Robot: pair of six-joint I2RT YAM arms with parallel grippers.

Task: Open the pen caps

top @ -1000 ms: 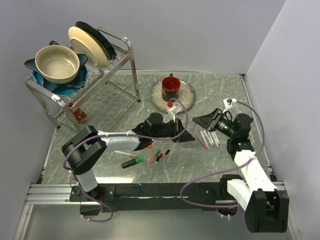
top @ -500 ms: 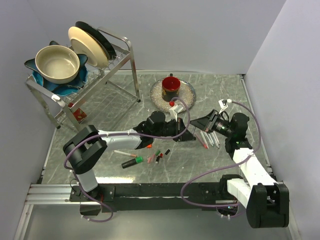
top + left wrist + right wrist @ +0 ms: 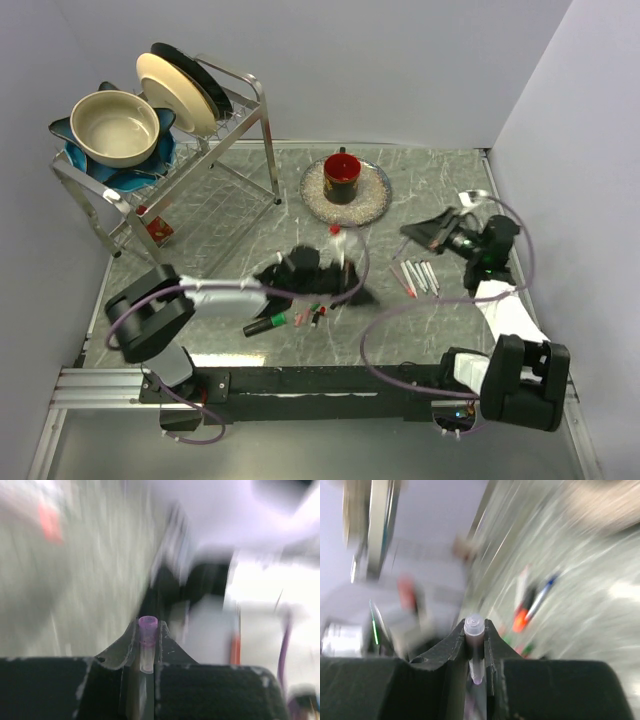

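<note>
My left end effector (image 3: 148,628) was clamped on a purple pen (image 3: 147,623) cap, my right end effector (image 3: 475,629) on the uncapped pen, well apart for clearance; loose caps (image 3: 314,318) lay on the surface (image 3: 420,190).

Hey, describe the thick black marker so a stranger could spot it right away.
On the grey marble table, look near the front edge beside the left arm. The marker lies flat there: thick, black, green at one end, unlike the tiny loose caps beside it.
</note>
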